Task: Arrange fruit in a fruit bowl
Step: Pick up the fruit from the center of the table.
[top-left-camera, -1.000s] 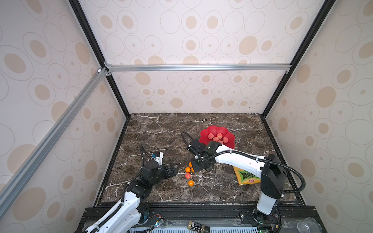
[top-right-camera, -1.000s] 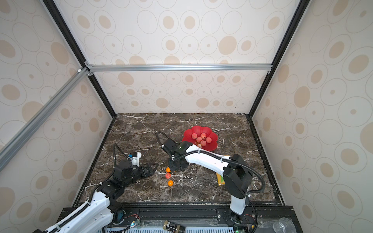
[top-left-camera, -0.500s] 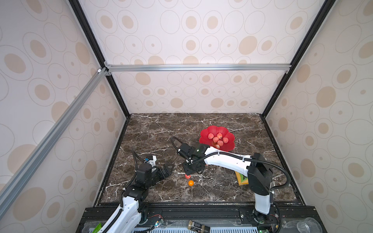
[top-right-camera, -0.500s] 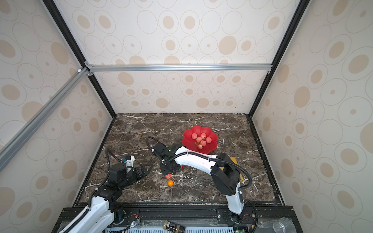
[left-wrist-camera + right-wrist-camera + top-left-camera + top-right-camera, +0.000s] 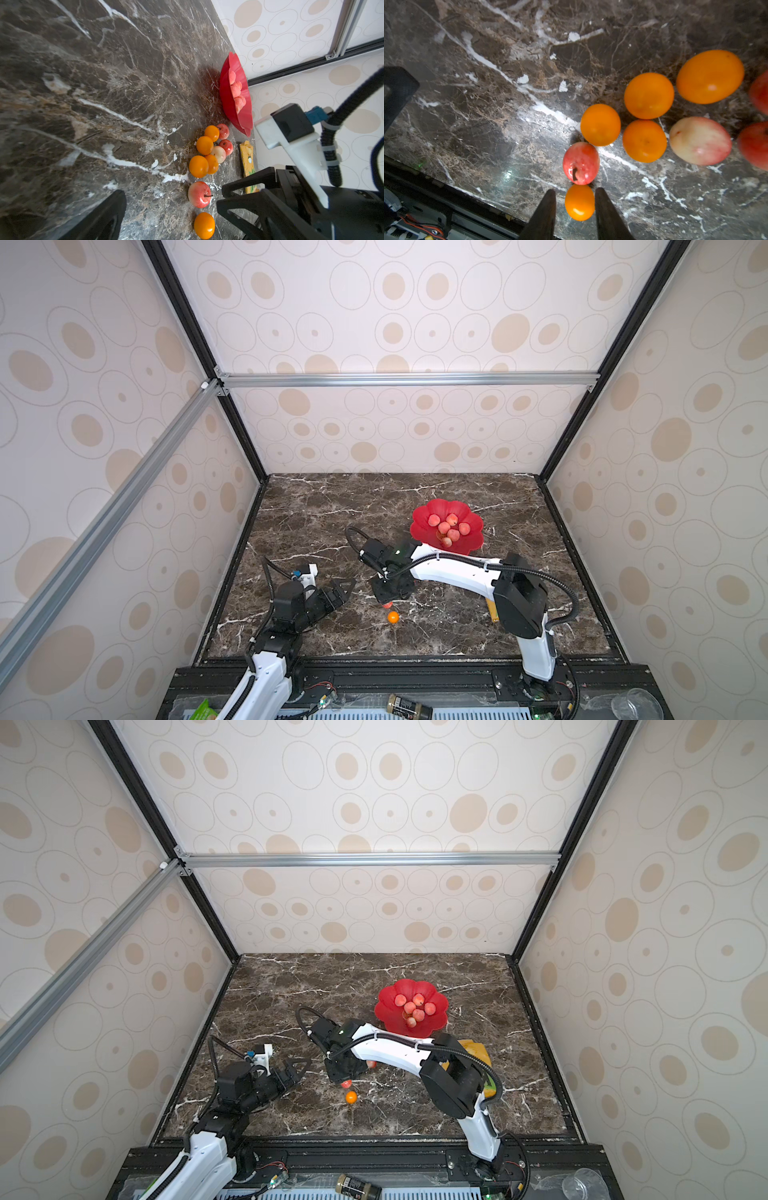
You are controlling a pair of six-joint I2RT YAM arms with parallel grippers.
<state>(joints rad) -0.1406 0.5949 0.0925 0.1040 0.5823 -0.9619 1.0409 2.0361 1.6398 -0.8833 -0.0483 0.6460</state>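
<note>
Your right gripper [image 5: 575, 190]: jaws apart, orange fruit [image 5: 579, 202] showing between them, unclamped. Your left gripper [image 5: 170, 193] hangs wide, empty.

The white-and-black left arm [image 5: 266, 672] stands at the near-left edge, bent low, its black left gripper [image 5: 347, 591] lying sideways and pointing right, jaws spread wide. The white-and-black right arm [image 5: 453, 578] stretches left across the middle from its near-right base, its black right gripper [image 5: 576, 192] pointing down, jaws narrowly parted.
</note>
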